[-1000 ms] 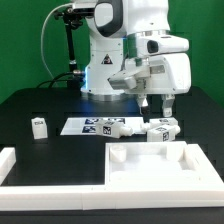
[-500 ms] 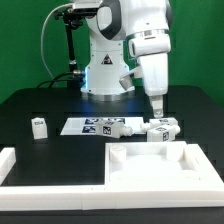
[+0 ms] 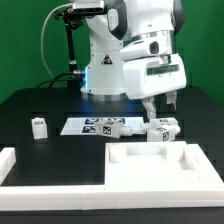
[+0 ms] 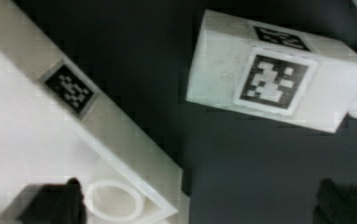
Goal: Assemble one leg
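Two legs (image 3: 160, 129), stubby white posts with tag markers, lie together on the black table behind the large white panel (image 3: 160, 168). My gripper (image 3: 160, 104) hovers just above them, open and empty, fingers spread wide. In the wrist view one tagged leg (image 4: 264, 75) lies ahead of the open gripper (image 4: 201, 205). Beside it is a long white tagged part (image 4: 68, 100) with a round ring at its end, close to one dark fingertip (image 4: 50, 203). Another leg (image 3: 38, 126) lies alone at the exterior view's left. A further leg (image 3: 120, 128) lies on the marker board (image 3: 88, 127).
A white L-shaped frame piece (image 3: 12, 166) lies at the front of the exterior view's left. The robot base (image 3: 105, 75) and a black stand with cables (image 3: 68, 50) rise at the back. Green walls enclose the table.
The wrist has turned about its axis: broadside, then edge-on, now broadside again with both fingers showing. The hand stays above the two legs. No part has moved.
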Tool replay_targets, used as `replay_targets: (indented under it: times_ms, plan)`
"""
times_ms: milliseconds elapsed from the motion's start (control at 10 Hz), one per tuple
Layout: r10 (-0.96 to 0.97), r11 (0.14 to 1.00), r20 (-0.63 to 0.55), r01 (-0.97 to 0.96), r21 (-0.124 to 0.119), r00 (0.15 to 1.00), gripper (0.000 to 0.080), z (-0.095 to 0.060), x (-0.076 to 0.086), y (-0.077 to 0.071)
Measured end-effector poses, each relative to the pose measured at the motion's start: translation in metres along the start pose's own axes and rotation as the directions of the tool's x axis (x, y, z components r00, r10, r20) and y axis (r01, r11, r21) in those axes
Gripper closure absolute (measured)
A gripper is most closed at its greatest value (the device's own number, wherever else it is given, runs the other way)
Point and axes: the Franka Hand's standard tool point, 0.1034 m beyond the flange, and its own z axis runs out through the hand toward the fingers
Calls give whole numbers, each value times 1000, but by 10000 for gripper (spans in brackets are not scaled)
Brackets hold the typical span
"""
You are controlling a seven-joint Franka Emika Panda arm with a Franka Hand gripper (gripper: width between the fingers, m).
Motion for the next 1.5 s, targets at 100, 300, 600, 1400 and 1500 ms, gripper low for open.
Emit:
replay_targets:
  times_ms: [100, 300, 600, 1400, 1500]
  plan:
    - [60, 998, 2, -60, 1, 998, 150, 0, 0, 1]
    - [338, 941, 29, -338, 10, 941, 150, 0, 14, 2]
    - [767, 638, 74, -770, 9, 637, 150, 6, 22, -6]
    - [984, -40, 173, -998, -55, -49, 150, 15, -10, 7]
    - [982, -42, 182, -998, -56, -52, 150, 16, -11, 6]
